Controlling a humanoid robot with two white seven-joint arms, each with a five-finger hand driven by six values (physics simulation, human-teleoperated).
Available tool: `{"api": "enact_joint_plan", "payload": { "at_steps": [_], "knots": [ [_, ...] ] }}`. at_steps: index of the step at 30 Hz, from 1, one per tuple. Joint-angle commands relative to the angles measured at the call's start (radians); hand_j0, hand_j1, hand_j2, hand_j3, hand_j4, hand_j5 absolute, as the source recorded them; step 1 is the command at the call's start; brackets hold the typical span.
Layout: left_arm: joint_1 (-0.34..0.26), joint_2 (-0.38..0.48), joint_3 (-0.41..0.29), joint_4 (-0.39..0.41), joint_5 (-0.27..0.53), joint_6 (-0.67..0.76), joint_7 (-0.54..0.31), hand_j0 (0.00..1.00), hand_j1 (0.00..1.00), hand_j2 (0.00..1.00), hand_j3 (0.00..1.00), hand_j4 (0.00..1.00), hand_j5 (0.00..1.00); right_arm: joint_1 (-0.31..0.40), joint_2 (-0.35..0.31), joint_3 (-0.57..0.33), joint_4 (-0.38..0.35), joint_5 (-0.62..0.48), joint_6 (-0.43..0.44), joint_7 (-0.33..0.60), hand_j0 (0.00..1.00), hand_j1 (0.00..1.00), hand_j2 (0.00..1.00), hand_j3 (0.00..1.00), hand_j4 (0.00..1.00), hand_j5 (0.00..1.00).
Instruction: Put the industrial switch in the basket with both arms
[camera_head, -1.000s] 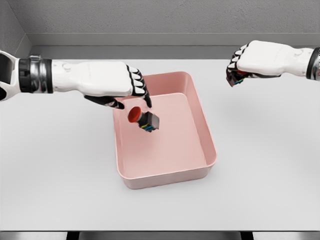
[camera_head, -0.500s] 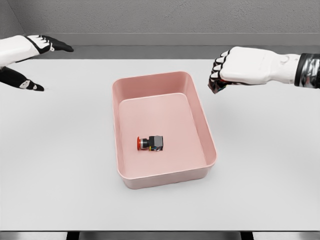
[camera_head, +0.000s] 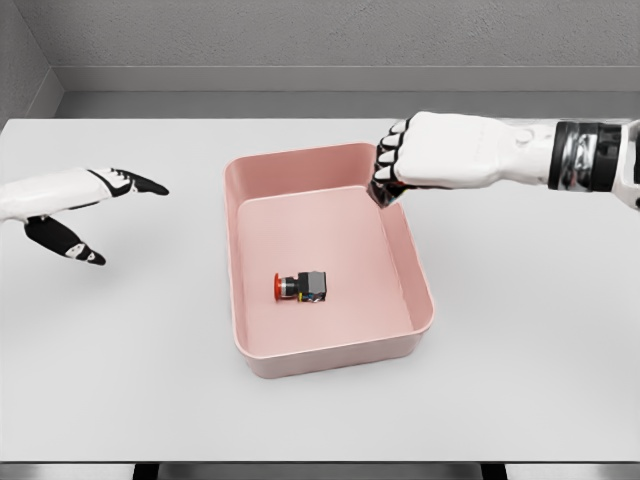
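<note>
Industrial switch (camera_head: 303, 286) lies inside basket (camera_head: 262, 360). Left robot hand (camera_head: 85, 205) released; right robot hand (camera_head: 415, 155) clenched above far-right rim, contents indiscernible.

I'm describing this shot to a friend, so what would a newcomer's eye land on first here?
The pink basket in the middle of the white table, with a small red-buttoned industrial switch lying on its floor. Next, the right robot hand, fingers curled, above the basket's far right corner. The left robot hand hangs open at the far left.
</note>
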Motion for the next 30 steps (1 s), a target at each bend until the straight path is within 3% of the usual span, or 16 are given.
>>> {"api": "enact_joint_plan", "payload": {
  "at_steps": [1, 8, 9, 10, 11, 14, 19, 26, 30],
  "knots": [
    [0.0, -0.001, -0.023, -0.001, 0.007, 0.001, 0.0, 1.0, 1.0, 1.0, 1.0, 1.0, 1.0, 0.0, 0.038, 0.017, -0.003, -0.006, 0.003, -0.001, 0.45, 0.45, 0.45, 0.45, 0.45, 0.45],
    [0.005, -0.012, -0.027, 0.001, 0.007, 0.001, 0.0, 1.0, 1.0, 1.0, 1.0, 1.0, 1.0, 0.0, 0.078, 0.048, -0.003, -0.006, 0.003, 0.012, 0.46, 0.46, 0.46, 0.46, 0.46, 0.46],
    [0.005, -0.012, -0.027, 0.001, 0.009, 0.001, 0.0, 1.0, 1.0, 1.0, 1.0, 1.0, 1.0, 0.0, 0.08, 0.049, -0.003, -0.006, 0.003, 0.012, 0.5, 0.5, 0.5, 0.5, 0.5, 0.5],
    [0.005, -0.012, -0.027, 0.001, 0.007, 0.001, 0.0, 1.0, 1.0, 1.0, 1.0, 1.0, 1.0, 0.0, 0.084, 0.049, -0.003, -0.006, 0.003, 0.012, 0.62, 0.62, 0.62, 0.62, 0.62, 0.62],
    [0.005, -0.012, -0.027, 0.001, 0.007, 0.001, 0.0, 1.0, 1.0, 1.0, 1.0, 1.0, 1.0, 0.002, 0.084, 0.049, -0.003, -0.006, 0.003, 0.012, 0.83, 0.83, 0.83, 0.83, 0.83, 0.83],
    [0.005, -0.012, -0.027, 0.001, 0.009, 0.001, 0.0, 1.0, 1.0, 1.0, 1.0, 1.0, 1.0, 0.002, 0.084, 0.048, -0.003, -0.006, 0.003, 0.01, 0.96, 0.96, 0.96, 0.96, 0.96, 0.96],
    [0.005, -0.012, -0.027, 0.002, 0.009, 0.001, 0.0, 1.0, 1.0, 1.0, 1.0, 1.0, 1.0, 0.003, 0.072, 0.032, 0.003, -0.006, 0.003, 0.01, 0.96, 0.96, 0.96, 0.96, 0.96, 0.96],
    [0.005, -0.01, -0.027, 0.001, 0.007, 0.001, 0.0, 1.0, 1.0, 1.0, 1.0, 1.0, 1.0, 0.156, 0.032, -0.216, 0.057, -0.006, 0.003, 0.012, 0.97, 0.97, 0.97, 0.97, 0.97, 0.97],
    [0.005, -0.012, -0.029, 0.001, 0.007, 0.001, 0.0, 1.0, 1.0, 1.0, 1.0, 1.0, 1.0, 0.192, 0.011, -0.261, 0.121, -0.006, 0.003, 0.012, 0.97, 0.97, 0.97, 0.97, 0.97, 0.97]
  ]
}}
